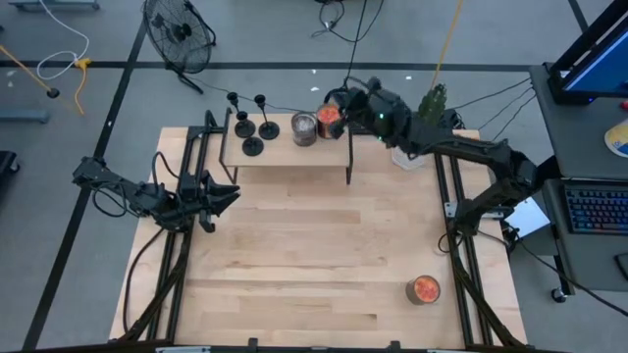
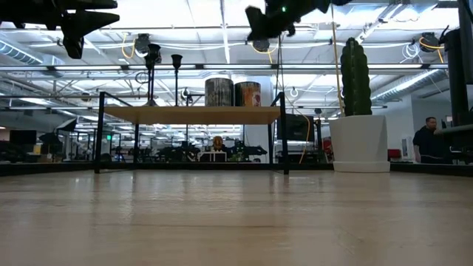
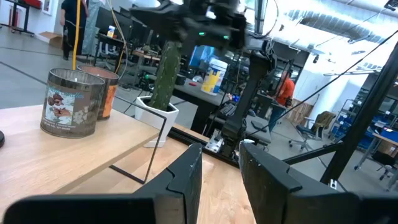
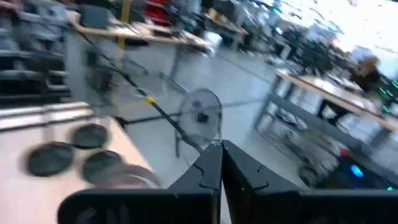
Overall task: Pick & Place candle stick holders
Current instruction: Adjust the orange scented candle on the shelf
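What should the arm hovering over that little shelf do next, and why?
Probably open its fingers and swing toward the candle stick holders. The right gripper hangs shut and empty above the orange can, while all three holders stand untouched at the shelf's other end.

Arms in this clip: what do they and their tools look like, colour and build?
Both arms are matte black, built of slim jointed links with dark cables trailing from them. The left tool ends in two flat, angular black fingers. The right tool has the same wedge-shaped black fingers. A small green light glows on the right arm near its wrist.
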### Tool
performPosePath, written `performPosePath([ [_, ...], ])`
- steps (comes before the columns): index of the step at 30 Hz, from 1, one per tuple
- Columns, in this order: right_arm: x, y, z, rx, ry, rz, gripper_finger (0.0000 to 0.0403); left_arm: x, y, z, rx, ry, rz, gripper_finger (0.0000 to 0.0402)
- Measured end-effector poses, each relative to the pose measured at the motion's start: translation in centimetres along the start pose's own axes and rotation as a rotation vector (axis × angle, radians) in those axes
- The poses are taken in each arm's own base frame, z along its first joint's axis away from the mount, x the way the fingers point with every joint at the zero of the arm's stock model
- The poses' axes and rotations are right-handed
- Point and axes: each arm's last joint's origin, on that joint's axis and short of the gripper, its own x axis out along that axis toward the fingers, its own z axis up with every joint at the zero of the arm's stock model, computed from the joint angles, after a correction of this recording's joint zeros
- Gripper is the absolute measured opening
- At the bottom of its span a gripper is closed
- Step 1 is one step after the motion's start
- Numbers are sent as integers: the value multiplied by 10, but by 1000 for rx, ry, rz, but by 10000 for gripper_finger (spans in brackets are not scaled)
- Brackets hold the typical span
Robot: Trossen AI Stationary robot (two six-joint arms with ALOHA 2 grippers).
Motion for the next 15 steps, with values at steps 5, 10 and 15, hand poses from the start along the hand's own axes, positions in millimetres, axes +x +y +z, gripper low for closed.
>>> performPosePath([
  [5,12,-29,-17,37,99,-75,0,0,0,0,0,0,0,113],
  [10,22,-37,-36,64,202,-99,0,0,0,1,-4,-6,8,113],
  [15,36,-38,-49,57,231,-117,0,0,2,1,-20,-26,73,113],
])
